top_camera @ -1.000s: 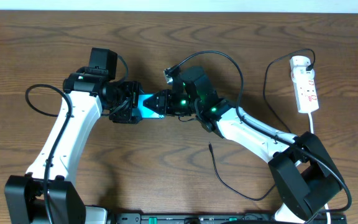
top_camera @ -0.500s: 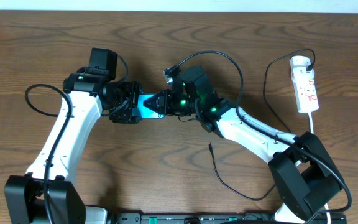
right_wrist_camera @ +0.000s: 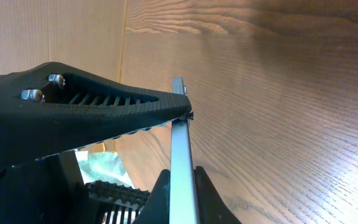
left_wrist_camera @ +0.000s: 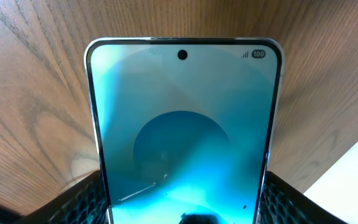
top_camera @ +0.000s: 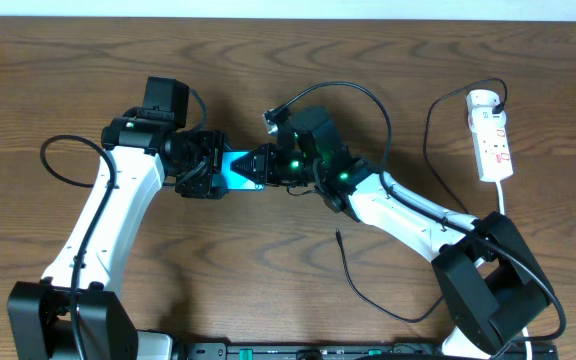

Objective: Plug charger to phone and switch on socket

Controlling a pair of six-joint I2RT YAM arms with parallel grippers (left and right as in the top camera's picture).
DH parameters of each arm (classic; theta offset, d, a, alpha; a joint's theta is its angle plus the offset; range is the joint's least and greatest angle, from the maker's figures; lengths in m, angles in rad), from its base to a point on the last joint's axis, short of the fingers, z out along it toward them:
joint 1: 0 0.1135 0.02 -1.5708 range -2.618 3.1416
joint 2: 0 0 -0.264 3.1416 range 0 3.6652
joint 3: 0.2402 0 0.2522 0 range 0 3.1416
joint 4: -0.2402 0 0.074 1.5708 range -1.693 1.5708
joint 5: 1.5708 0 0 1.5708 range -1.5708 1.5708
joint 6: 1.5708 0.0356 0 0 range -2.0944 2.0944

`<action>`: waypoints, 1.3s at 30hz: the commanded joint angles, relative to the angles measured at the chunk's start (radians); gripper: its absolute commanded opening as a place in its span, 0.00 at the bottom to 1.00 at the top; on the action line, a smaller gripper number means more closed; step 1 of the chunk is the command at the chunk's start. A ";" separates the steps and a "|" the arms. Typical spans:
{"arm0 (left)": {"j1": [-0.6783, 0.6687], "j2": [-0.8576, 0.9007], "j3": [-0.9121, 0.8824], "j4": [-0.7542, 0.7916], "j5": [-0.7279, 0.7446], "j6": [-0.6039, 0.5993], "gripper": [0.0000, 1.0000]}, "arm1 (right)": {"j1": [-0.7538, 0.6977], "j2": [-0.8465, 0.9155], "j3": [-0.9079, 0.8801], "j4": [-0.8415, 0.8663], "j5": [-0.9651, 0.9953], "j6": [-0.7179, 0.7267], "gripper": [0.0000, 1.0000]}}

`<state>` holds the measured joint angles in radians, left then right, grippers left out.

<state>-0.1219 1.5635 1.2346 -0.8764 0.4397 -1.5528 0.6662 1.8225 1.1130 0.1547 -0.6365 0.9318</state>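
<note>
Overhead: the phone (top_camera: 238, 168) sits between the left gripper (top_camera: 211, 166) and the right gripper (top_camera: 260, 166), mid-table. The charger (top_camera: 360, 287) has its tip lying loose on the wood, well apart from the phone; the socket (top_camera: 492, 136) lies at the far right.
Left wrist: the fingers (left_wrist_camera: 82, 198) stand spread along the phone's two long edges, bracing it.
Right wrist: the fingers (right_wrist_camera: 92, 109) are pressed together, pinching the phone's thin edge.
Step in hand: positioning the phone; nothing plugged into it yet, by my judgement.
Next move: one gripper must let go, fetch the charger tip and line it up with the phone's port.
</note>
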 commanded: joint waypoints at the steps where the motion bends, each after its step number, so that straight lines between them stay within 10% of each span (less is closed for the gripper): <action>1: -0.002 -0.002 0.008 -0.001 -0.017 -0.012 0.84 | 0.011 0.002 0.011 -0.001 0.002 -0.021 0.01; 14: 0.002 -0.003 0.008 0.005 -0.021 0.006 0.92 | 0.009 0.002 0.011 -0.001 0.002 -0.024 0.01; 29: 0.123 -0.149 0.008 0.178 0.133 0.380 0.92 | -0.098 0.002 0.011 0.022 -0.001 -0.012 0.02; 39: 0.140 -0.221 0.008 0.215 0.181 0.443 0.92 | -0.181 0.002 0.011 0.173 -0.002 0.410 0.01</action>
<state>0.0132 1.3594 1.2343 -0.6704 0.6003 -1.1530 0.4999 1.8263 1.1126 0.2897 -0.6163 1.1046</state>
